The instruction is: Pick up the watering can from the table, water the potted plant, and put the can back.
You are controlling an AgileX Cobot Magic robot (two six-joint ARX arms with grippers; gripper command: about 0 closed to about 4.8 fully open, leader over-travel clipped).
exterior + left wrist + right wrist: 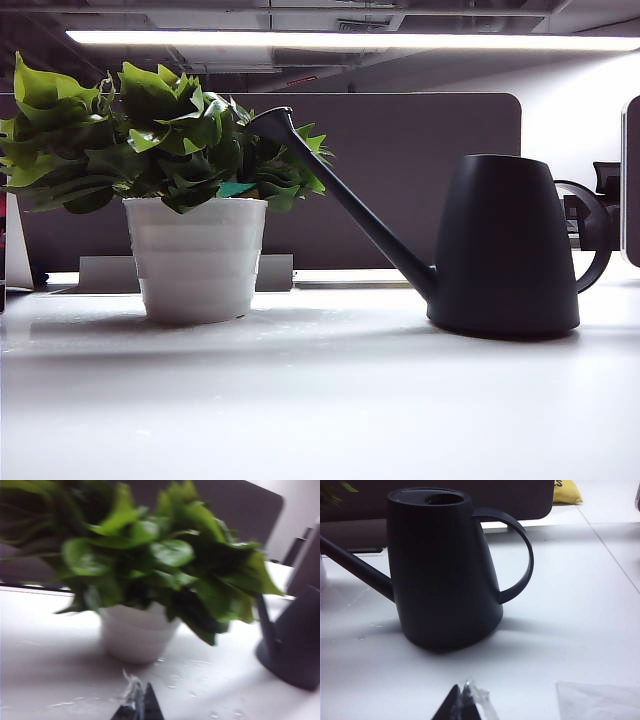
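Note:
The watering can point(500, 245) stands upright on the table point(320, 400) at the right, its long spout rising left into the leaves of the potted plant point(198, 255). Neither gripper shows in the exterior view. In the left wrist view my left gripper point(139, 700) is shut and empty, well above the table a short way in front of the potted plant point(135, 635), with the watering can point(297, 645) off to one side. My right gripper point(461, 697) is shut on nothing, a short way from the watering can point(442, 570), whose loop handle point(520, 555) is free.
A dark grey partition panel point(420, 180) stands behind both objects. Water drops point(172, 685) lie on the table near the pot. A white sheet point(600, 700) lies beside my right gripper. A yellow item point(567, 491) sits far back.

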